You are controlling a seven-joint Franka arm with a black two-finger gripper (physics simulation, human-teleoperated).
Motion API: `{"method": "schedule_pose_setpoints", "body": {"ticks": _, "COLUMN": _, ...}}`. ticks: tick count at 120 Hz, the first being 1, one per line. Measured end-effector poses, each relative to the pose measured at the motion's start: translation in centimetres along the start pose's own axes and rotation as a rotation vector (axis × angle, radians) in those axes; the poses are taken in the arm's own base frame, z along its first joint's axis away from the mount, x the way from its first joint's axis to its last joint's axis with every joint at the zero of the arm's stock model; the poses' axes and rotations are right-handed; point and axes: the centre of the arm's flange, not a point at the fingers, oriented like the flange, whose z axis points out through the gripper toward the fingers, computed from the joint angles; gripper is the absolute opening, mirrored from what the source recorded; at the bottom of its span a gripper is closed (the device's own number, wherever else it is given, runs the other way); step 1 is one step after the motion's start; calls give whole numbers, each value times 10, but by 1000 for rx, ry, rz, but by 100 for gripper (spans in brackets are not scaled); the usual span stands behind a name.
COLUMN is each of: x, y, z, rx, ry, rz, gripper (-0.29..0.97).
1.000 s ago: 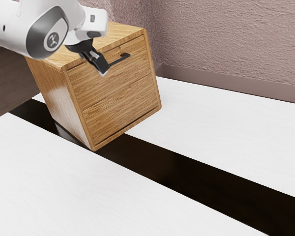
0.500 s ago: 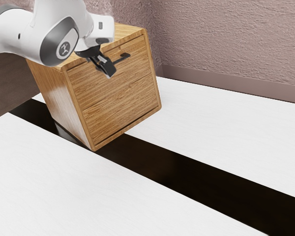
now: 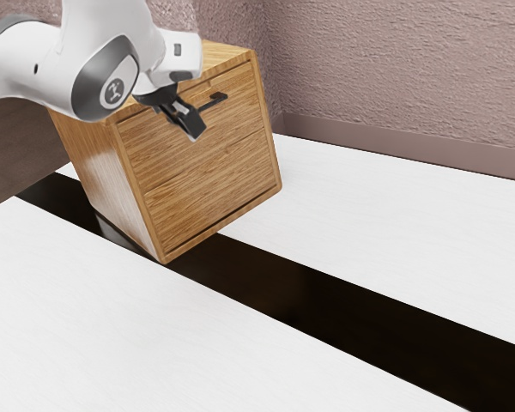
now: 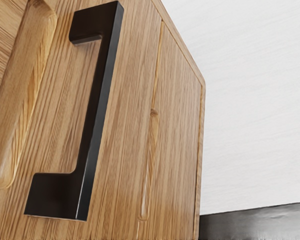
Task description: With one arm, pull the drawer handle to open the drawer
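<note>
The black gripper hovers at the top drawer of the wooden cabinet, at the end of the black bar handle nearest the arm. Whether the gripper is apart or closed cannot be told. In the wrist view the handle lies just ahead of the hand. The drawer front sits flush with the cabinet, which stands on the white table.

I see a white tabletop split by a black gap (running diagonally), with a rough pinkish wall and brown baseboard behind.
</note>
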Motion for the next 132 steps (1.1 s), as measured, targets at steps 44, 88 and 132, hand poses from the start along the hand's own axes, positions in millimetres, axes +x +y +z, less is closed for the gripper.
{"method": "schedule_pose_setpoints", "body": {"ticks": 44, "x": 5, "y": 4, "z": 14, "rx": -4, "ry": 1, "rz": -2, "gripper": 68}}
{"method": "schedule_pose_setpoints", "body": {"ticks": 88, "x": 15, "y": 8, "z": 35, "rx": 8, "ry": 37, "rz": 3, "gripper": 68}}
{"method": "schedule_pose_setpoints", "body": {"ticks": 132, "x": 24, "y": 8, "z": 39, "rx": 27, "ry": 94, "rz": 8, "gripper": 68}}
